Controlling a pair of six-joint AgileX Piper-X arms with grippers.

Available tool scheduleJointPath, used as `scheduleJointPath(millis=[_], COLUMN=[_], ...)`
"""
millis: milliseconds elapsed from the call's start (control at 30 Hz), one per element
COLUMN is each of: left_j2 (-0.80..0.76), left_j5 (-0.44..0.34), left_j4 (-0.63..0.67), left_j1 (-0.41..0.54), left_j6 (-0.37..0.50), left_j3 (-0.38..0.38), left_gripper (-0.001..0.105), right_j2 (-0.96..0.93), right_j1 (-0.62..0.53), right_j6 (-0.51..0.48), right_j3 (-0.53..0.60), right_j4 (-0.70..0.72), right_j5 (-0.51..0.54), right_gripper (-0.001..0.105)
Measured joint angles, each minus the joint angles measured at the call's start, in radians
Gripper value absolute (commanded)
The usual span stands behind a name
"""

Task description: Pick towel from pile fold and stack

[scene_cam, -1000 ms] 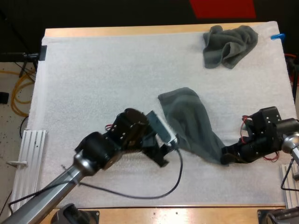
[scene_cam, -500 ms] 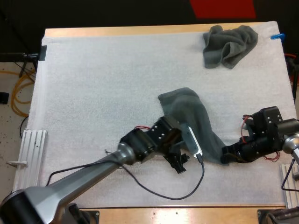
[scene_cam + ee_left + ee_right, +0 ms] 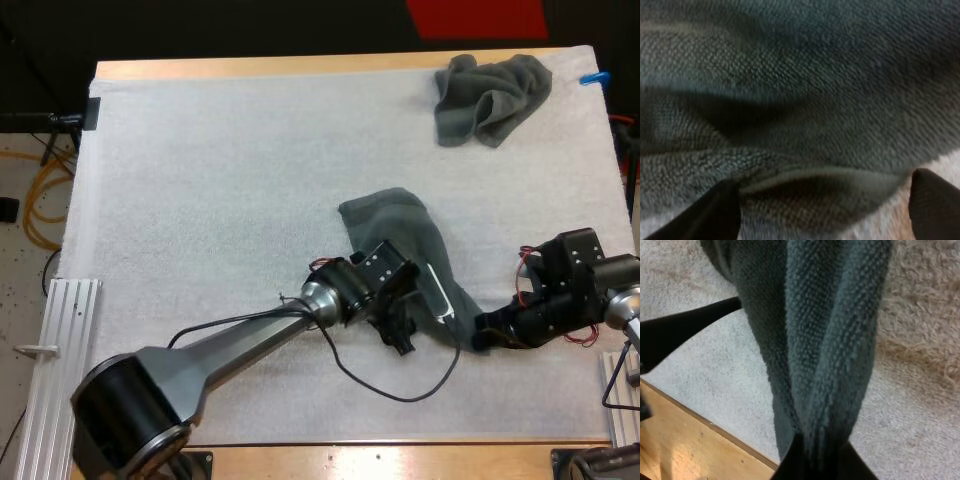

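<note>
A dark grey-green towel (image 3: 405, 245) lies drawn out across the middle of the mat, running toward the near right. My right gripper (image 3: 482, 340) is shut on its near right corner, and the cloth (image 3: 830, 340) bunches into a thick strand rising from my right gripper (image 3: 817, 457). My left gripper (image 3: 405, 338) is at the towel's near left edge. There its fingers (image 3: 722, 210) stand apart, open, with a raised fold of the towel (image 3: 805, 125) between them. A second, crumpled towel (image 3: 490, 95) sits at the far right corner.
A metal rail (image 3: 60, 340) lies off the mat's left side and another (image 3: 622, 400) at the near right. The wooden front edge of the table (image 3: 685, 440) is close to my right gripper. Bare mat (image 3: 210, 170) spreads over the left half.
My left arm has swung rightward across the mat until its gripper reached the towel's near edge. The right gripper and both towels have stayed put.
</note>
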Motion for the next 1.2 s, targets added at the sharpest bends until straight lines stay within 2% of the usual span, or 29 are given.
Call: scheduleJointPath(millis=[67,133,167,233,267,333,567,767,900,1100,1200], left_j2=[0.020,0.036,0.038,0.038,0.038,0.038,0.036,-0.065,-0.178,-0.307,-0.355], left_j5=[0.001,0.003,0.003,0.003,0.003,0.005,0.005,0.029,0.153,0.448,0.551], left_j4=[0.001,0.004,0.004,0.006,0.006,0.006,0.035,0.084,0.106,0.116,0.118], left_j1=[0.000,0.000,0.000,0.000,0.000,0.000,0.000,0.024,0.086,0.229,0.284], left_j6=[0.000,0.000,0.001,0.001,0.001,0.003,0.005,-0.001,-0.031,-0.114,-0.162], left_j3=[-0.002,-0.002,-0.002,-0.002,-0.005,-0.007,-0.048,-0.065,-0.066,-0.066,-0.066], left_gripper=[0.061,0.046,0.043,0.023,0.017,0.000,0.000,0.000,0.000,0.000,0.000], right_j2=[0.000,0.000,0.000,0.000,0.000,0.000,0.000,-0.002,-0.044,-0.135,-0.177], right_j1=[0.000,0.000,0.000,0.000,0.000,0.000,0.000,0.000,0.000,0.000,0.000], right_j6=[0.000,0.000,0.000,0.000,0.000,0.000,0.000,0.000,0.006,0.024,0.058], right_j3=[0.000,0.000,0.000,0.000,0.000,0.000,0.000,0.000,-0.001,-0.078,-0.145], right_j4=[0.000,0.000,0.000,0.000,-0.005,-0.017,-0.049,-0.081,-0.109,-0.123,-0.123], right_j5=[0.000,0.000,0.000,0.000,0.000,0.000,0.020,0.117,0.183,0.198,0.198], right_gripper=[0.000,0.000,0.000,0.000,0.000,0.000,0.000,0.000,0.000,0.000,0.000])
